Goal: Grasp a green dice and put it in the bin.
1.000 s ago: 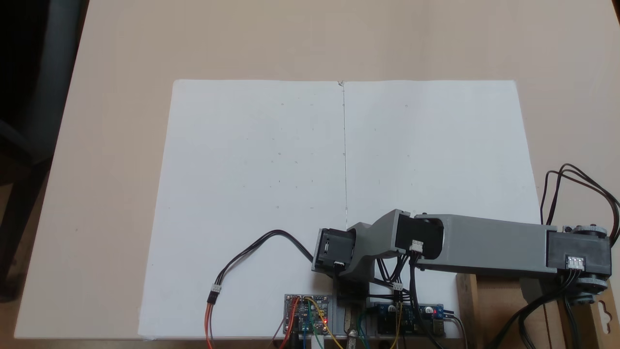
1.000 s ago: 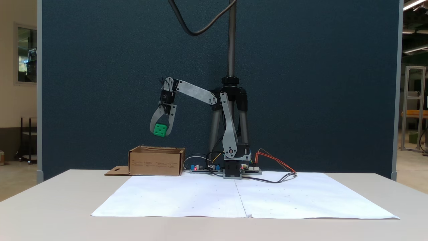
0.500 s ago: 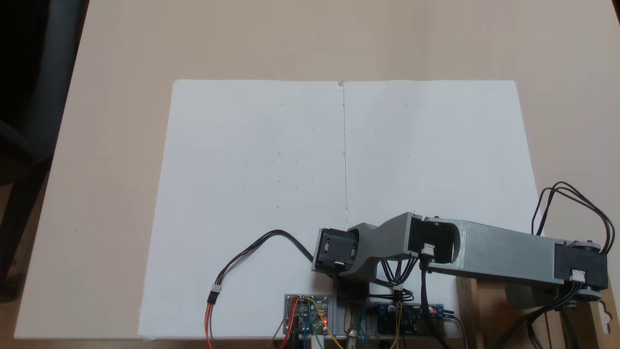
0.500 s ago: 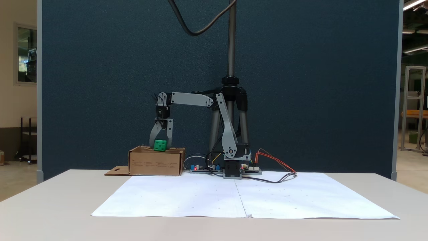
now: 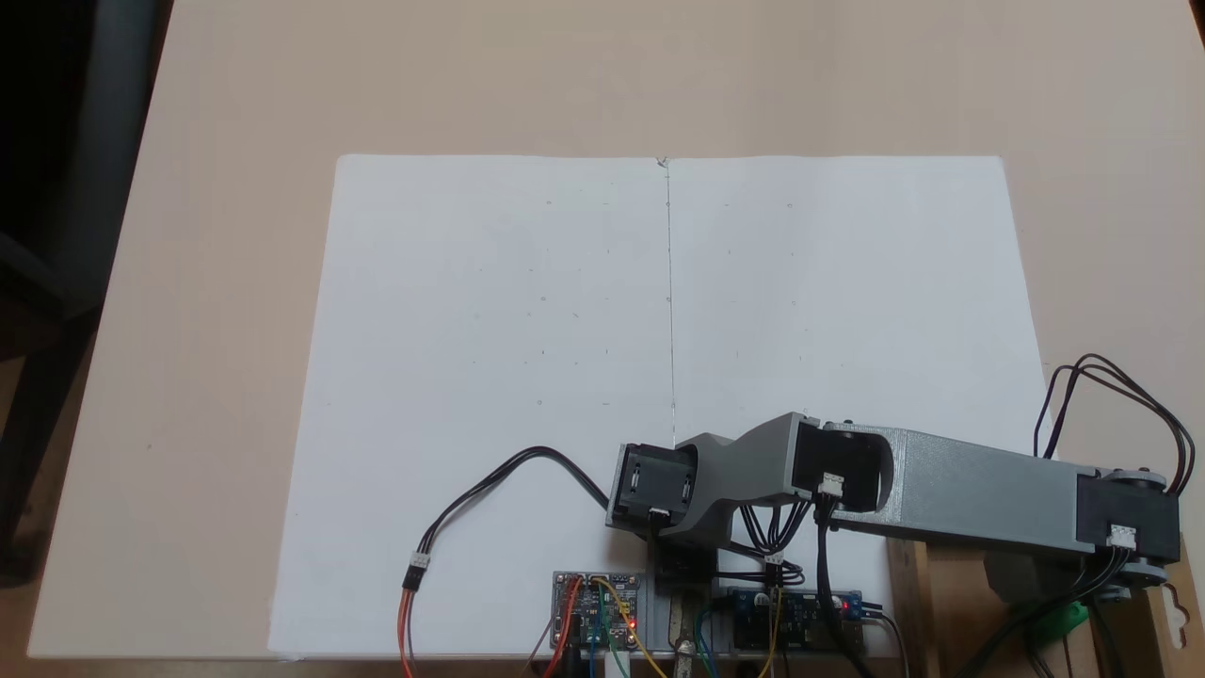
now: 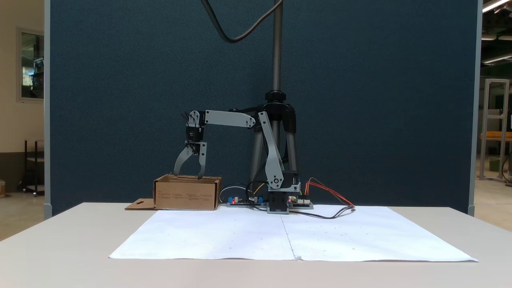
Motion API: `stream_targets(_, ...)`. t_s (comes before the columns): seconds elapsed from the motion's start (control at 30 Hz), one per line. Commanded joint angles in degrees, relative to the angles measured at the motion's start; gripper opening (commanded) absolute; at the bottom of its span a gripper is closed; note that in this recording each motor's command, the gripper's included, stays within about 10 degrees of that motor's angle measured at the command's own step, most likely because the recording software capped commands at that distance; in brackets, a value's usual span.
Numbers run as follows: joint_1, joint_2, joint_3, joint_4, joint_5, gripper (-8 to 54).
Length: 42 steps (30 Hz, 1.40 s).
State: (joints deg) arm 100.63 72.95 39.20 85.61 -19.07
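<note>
Gripper (image 6: 187,176), jaws spread and empty, hangs w/ tips at rim of the bin (image 6: 187,195). Green dice (image 5: 1062,621) lies inside bin, partly hidden by arm (image 5: 979,490) & black cables (image 5: 1040,612). White paper (image 6: 288,236), circuit boards (image 5: 598,610) nearby.

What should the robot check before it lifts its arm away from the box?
1. Gripper open: ok, its jaws are spread just above the bin.
2. Nothing between the jaws: ok, the gap is empty in the front fixed view.
3. Dice in the bin: looks ok; something green shows under the arm in the top fixed view, partly hidden by cables.
4. Dice lying flat: cannot tell.
5. Fingertips clear of the bin wall: cannot tell; they hang right at rim level.
6. Space above the arm free: ok.
</note>
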Motion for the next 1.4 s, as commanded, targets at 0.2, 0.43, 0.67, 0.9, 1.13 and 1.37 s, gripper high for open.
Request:
stream_targets(0.2,-7.7,10.7,-0.6,-1.0,3.3,38.7)
stream_targets(0.43,-25.5,16.9,-0.6,-1.0,12.2,41.9)
stream_targets(0.67,-46.3,21.1,-0.7,-1.0,14.5,42.0)
stream_targets(0.9,-69.3,22.9,-0.7,-1.1,19.2,42.1)
stream_targets(1.13,-96.4,24.2,-0.7,-7.3,19.8,42.1)
stream_targets(1.37,-105.6,23.7,3.5,-21.5,21.1,42.0)
